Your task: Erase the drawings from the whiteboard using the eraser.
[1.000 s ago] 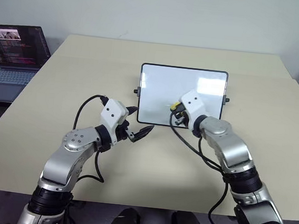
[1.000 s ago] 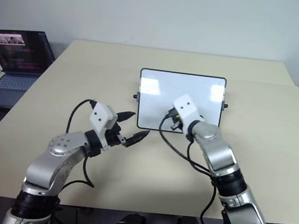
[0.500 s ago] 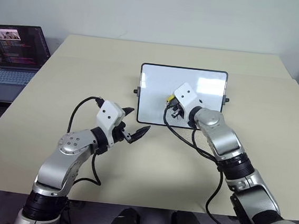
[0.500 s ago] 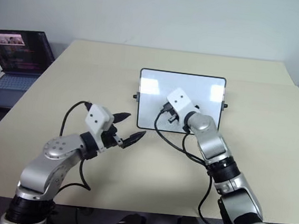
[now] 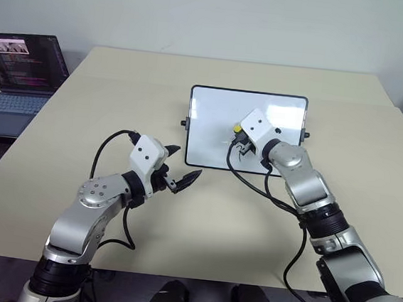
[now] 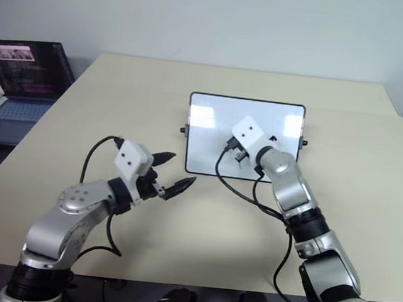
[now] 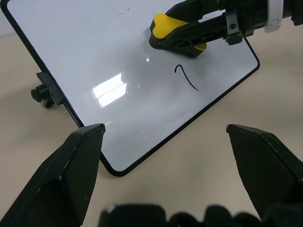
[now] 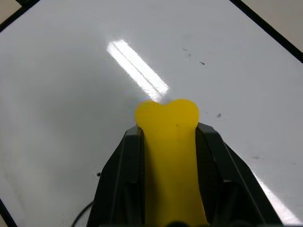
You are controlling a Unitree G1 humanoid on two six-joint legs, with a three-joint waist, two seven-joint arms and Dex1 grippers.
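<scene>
The right gripper [image 8: 168, 156] is clamped on the yellow eraser [image 8: 169, 142]. The eraser's long axis runs along the fingers, its rounded end pointing away from the wrist and pressed on the whiteboard [image 5: 212, 116] near mid-board. One hooked drawing [image 7: 186, 77] lies just beside it. The whiteboard stands tilted at the tabletop's [image 5: 82, 125] centre. The left gripper [image 5: 179, 170] hovers with fingers apart off the board's lower left corner.

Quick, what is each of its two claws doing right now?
Left gripper: open, holding nothing.
Right gripper: shut on the yellow eraser, against the whiteboard.
</scene>
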